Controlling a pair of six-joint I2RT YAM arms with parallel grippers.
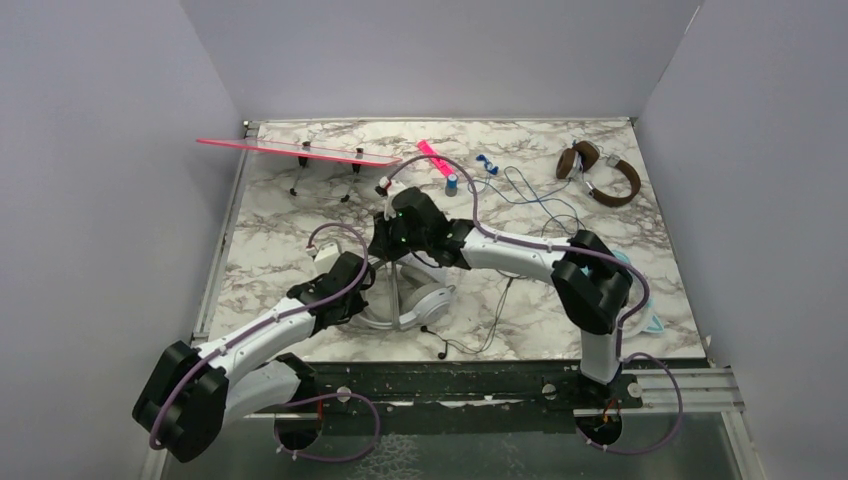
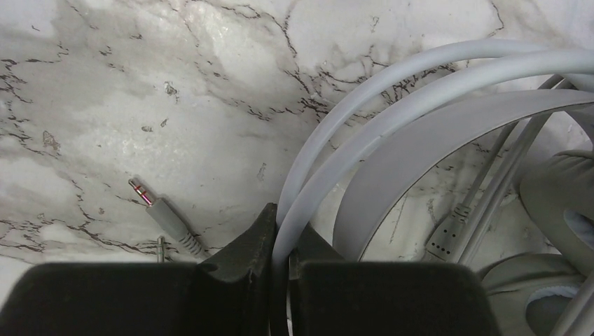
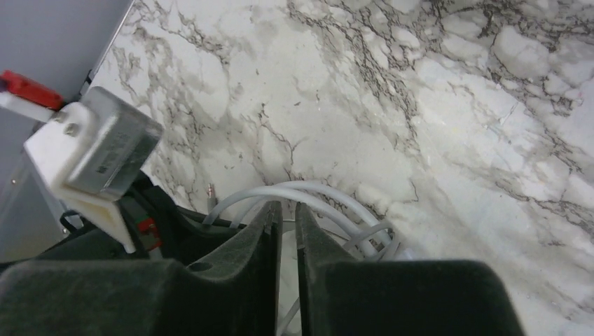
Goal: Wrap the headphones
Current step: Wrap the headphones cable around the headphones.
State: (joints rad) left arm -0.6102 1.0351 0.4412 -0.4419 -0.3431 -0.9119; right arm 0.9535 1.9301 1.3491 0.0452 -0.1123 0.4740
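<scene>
White-grey headphones point(image 1: 425, 300) lie mid-table point(image 1: 290, 225), under both grippers. Left wrist view: left gripper point(image 2: 281, 218) pinched on the pale headband point(image 2: 350, 112); plug point(image 2: 160, 208) on marble beside it. Right wrist view: right gripper point(image 3: 284, 213) fingers nearly together, slim gap, cord loops beyond; grip unclear. Overhead only: brown set point(image 1: 600, 175), far right.

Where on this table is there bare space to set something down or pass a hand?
Barest: marble table's left side, between the pink acrylic strip and left claw. Crowded: the centre, right claw and white-grey over-ear headphones; and far right, thin blue cable beside brown headphones.
</scene>
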